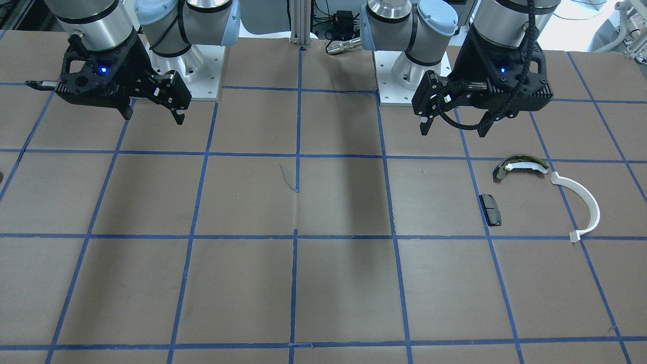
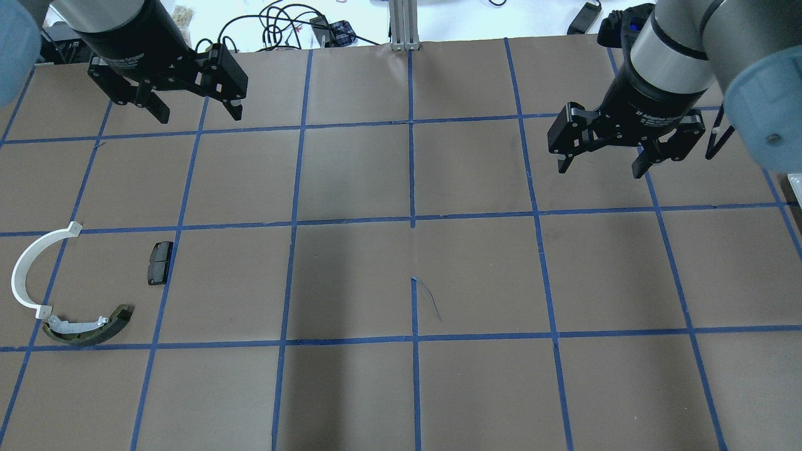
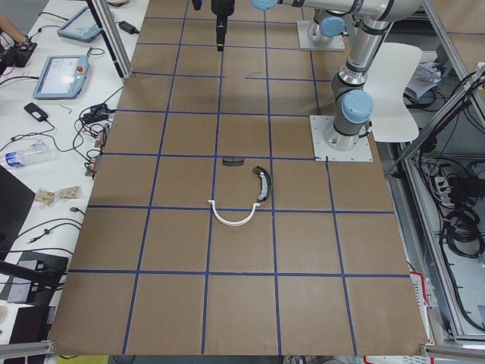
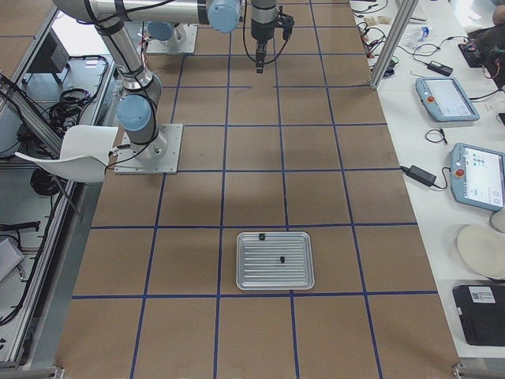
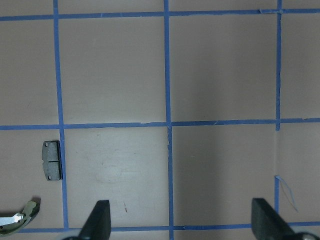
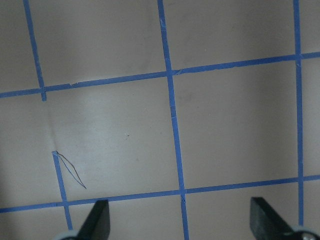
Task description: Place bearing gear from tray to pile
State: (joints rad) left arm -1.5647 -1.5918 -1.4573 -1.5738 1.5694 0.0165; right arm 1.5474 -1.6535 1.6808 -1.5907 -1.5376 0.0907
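Left gripper (image 2: 197,116): released, empty. Near it, on its left, the pile (image 3: 231,221): half-ring (image 2: 25,275), shoe (image 2: 88,331), pad (image 2: 159,262).
Right gripper (image 2: 600,171): released, empty. Well to its right, the tray (image 4: 252,272); we judge the gear (image 4: 282,258) is on it, so nothing is moved yet.

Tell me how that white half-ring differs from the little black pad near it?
The white half-ring is a long open curve; the black pad is a short rectangle. The half-ring is much bigger than the pad. Both lie flat on the brown table, not touching.
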